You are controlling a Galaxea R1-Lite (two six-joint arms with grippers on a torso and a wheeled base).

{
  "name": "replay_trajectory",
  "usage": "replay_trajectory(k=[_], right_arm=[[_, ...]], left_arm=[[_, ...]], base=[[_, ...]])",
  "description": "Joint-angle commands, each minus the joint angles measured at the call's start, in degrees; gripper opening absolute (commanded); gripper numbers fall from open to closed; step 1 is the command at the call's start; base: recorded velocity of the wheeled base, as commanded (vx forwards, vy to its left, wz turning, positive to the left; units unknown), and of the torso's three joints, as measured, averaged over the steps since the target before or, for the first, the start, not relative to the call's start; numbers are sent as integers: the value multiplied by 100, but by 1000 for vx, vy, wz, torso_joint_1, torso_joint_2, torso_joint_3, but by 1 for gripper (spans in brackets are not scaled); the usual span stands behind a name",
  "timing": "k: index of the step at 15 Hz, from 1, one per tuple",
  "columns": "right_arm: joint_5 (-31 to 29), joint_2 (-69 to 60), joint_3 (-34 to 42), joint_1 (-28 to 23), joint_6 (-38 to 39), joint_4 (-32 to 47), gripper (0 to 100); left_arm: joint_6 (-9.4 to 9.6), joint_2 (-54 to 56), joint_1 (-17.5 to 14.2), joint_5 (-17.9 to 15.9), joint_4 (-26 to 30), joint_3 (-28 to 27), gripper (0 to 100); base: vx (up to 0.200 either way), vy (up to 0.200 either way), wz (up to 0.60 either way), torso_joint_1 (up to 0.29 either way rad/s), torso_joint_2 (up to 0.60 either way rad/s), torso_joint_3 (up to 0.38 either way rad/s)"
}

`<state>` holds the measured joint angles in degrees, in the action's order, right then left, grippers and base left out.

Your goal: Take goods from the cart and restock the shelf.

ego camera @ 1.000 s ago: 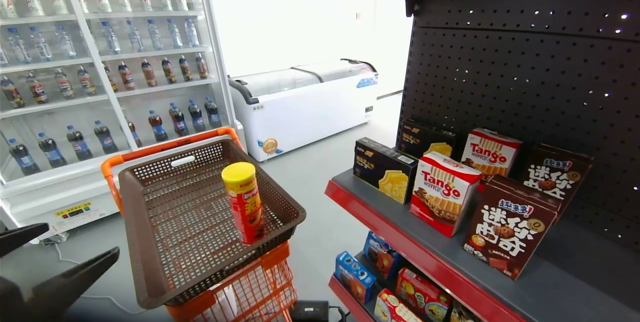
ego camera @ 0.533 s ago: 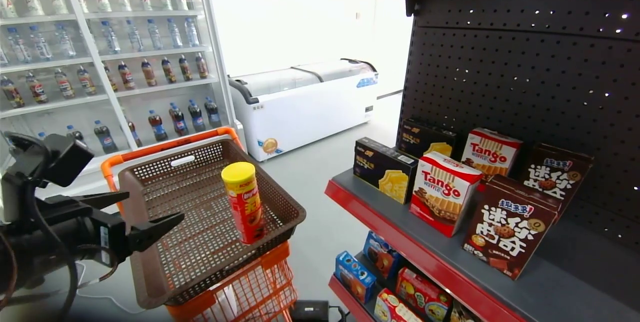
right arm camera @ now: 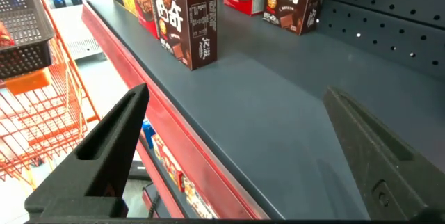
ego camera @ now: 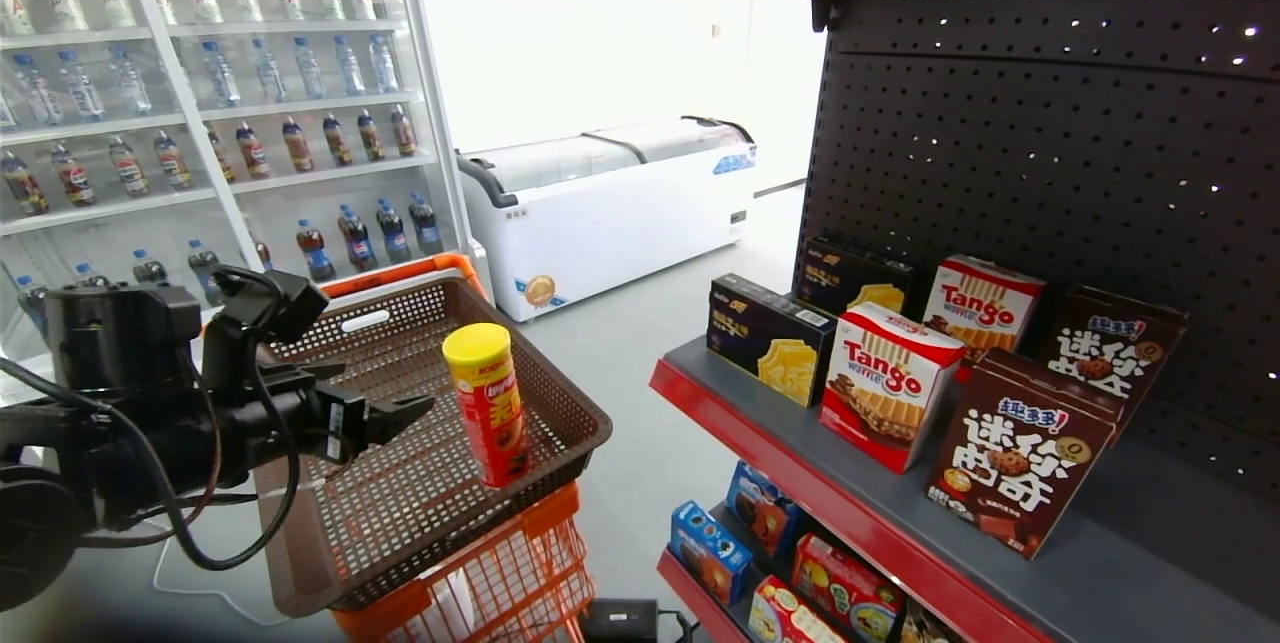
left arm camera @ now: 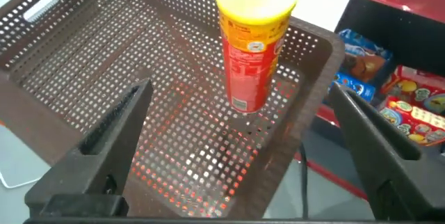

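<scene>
Left gripper point(ego camera: 388, 388), jaws wide, hovers near the can point(ego camera: 488, 403), apparently clear.

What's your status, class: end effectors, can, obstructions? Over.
Left end effector open over the basket, short of the can. Right end effector open over the shelf. Can upright in basket, ungrasped. Nothing between left end effector and can.

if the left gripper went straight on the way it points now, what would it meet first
Most likely the yellow-lidded red can standing in the brown basket; the open left gripper frames it.
</scene>
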<state>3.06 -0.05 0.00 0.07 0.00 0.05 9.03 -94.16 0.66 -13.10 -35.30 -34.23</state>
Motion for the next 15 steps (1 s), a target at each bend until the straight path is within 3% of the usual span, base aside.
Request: replay_trajectory(k=[1, 9, 15], right_arm=[[2, 5, 0, 1, 0, 4, 100], [2, 5, 0, 1, 0, -5, 100], [2, 5, 0, 1, 0, 4, 100]], left_arm=[[-7, -762, 22, 1, -328, -180, 100], [20, -2115, 286, 10, -1110, -892, 100], [11, -2871, 409, 18, -1813, -1024, 100]], base=[[0, 0, 0, 0, 0, 0], [0, 0, 0, 0, 0, 0], [0, 0, 0, 0, 0, 0]])
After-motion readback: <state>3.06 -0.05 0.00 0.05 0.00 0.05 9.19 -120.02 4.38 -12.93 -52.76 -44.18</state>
